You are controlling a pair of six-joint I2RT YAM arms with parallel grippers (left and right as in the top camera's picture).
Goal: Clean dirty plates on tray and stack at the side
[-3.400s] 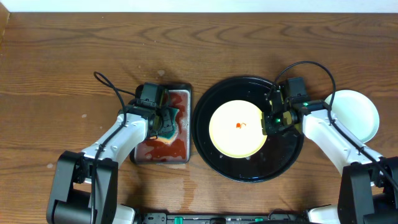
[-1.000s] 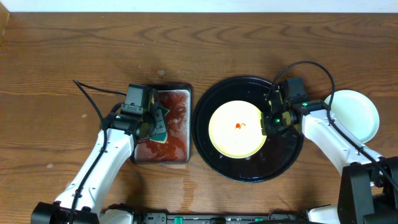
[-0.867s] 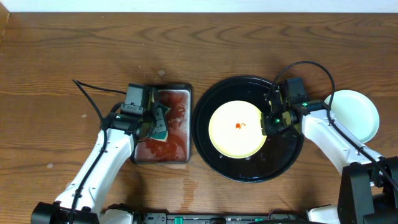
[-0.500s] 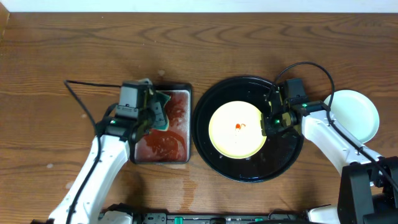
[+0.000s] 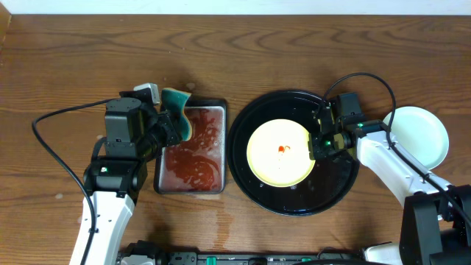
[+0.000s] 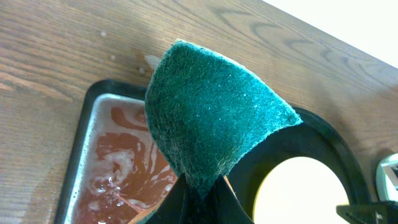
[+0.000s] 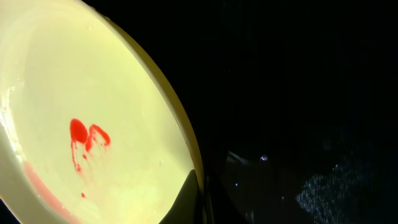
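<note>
Table: brown wood with a strong grain, matt. Tray: large, round, glossy black with a raised rim, right of the table's centre, wet specks on its floor. Metal tray: small, rectangular with rounded corners, just beside the tray's left rim, holding swirled red liquid. Pale yellow plate: round, shallow, smooth, lying in the middle of the tray, with a small red smear near its centre. Mint-white plate: round, same size, on the bare table near its right edge, off the tray. Sponge: green, coarse scouring fibre, bent into a wavy sheet. Left tool: pinched on the sponge's narrow end, lifted over the metal tray's far left corner; left arm raised, wrist pointing right. Right tool: fingers pressed together on the pale yellow plate's right rim; right arm reaches in low from the table's near right corner, across the tray's right rim.
</note>
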